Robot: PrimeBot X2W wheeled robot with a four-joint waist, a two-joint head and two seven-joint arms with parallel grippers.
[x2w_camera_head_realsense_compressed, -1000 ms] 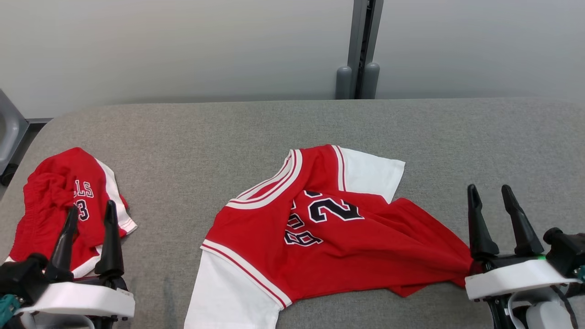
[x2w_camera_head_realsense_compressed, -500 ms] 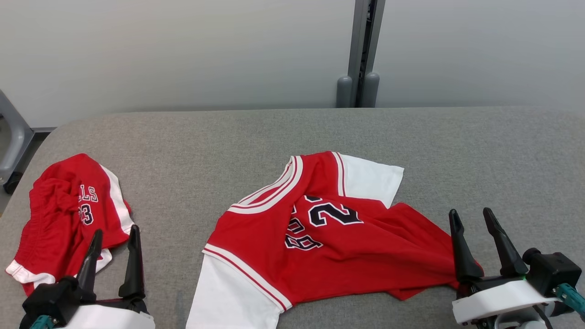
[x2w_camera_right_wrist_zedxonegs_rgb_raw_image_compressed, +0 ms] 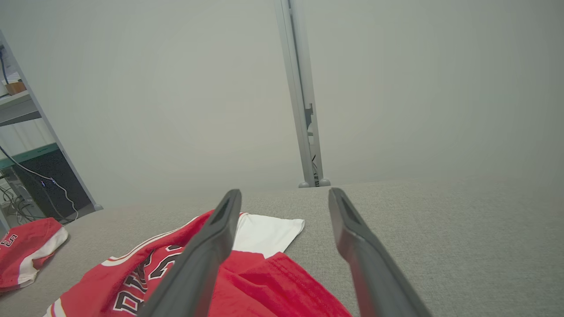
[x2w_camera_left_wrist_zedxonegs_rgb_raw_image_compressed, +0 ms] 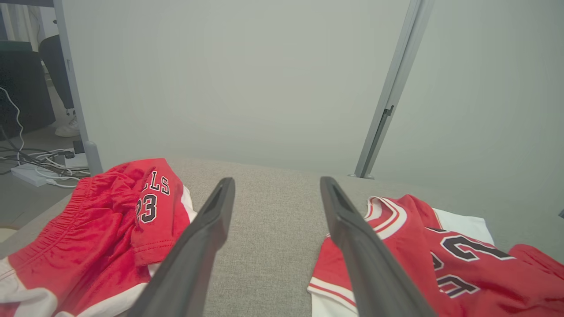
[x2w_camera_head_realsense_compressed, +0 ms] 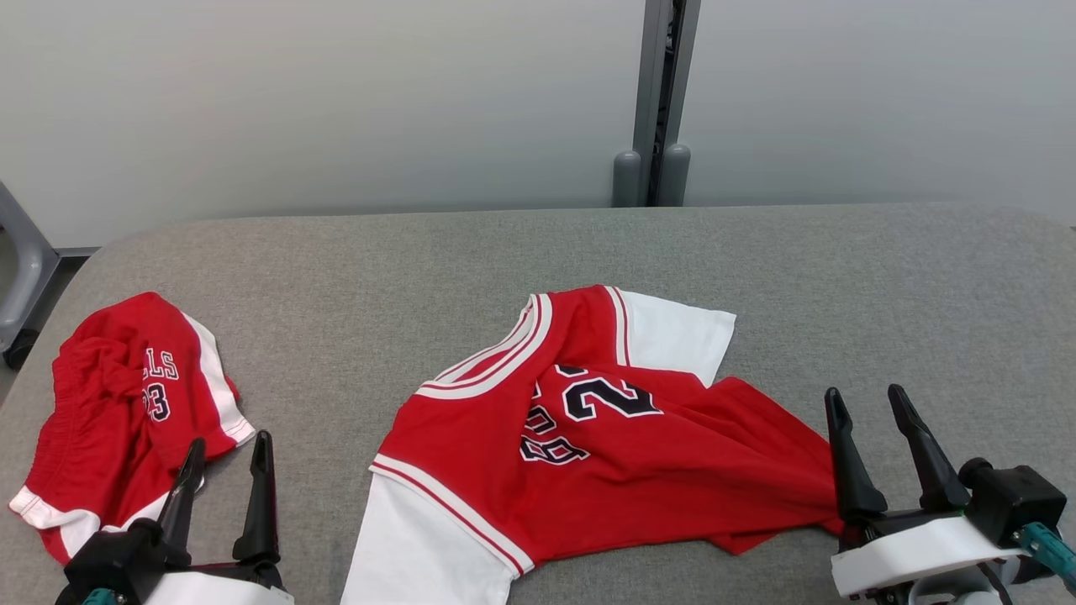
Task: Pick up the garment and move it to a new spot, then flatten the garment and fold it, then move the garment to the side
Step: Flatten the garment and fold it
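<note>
Right claw (x2w_camera_head_realsense_compressed: 863,392), jaws apart, sits at the red garment's (x2w_camera_head_realsense_compressed: 605,470) right edge.

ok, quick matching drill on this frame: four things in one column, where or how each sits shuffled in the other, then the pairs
Things:
1. jersey
2. shorts
3. left gripper
4. right gripper

Place or state:
A. open, at the jersey's bunched right end
B. crumpled at the left end of the table
C. mid-table, rumpled, white sleeves showing
D. open, next to the shorts, fingers aimed at the gap between the two garments

Pairs: 1-C, 2-B, 3-D, 4-A
</note>
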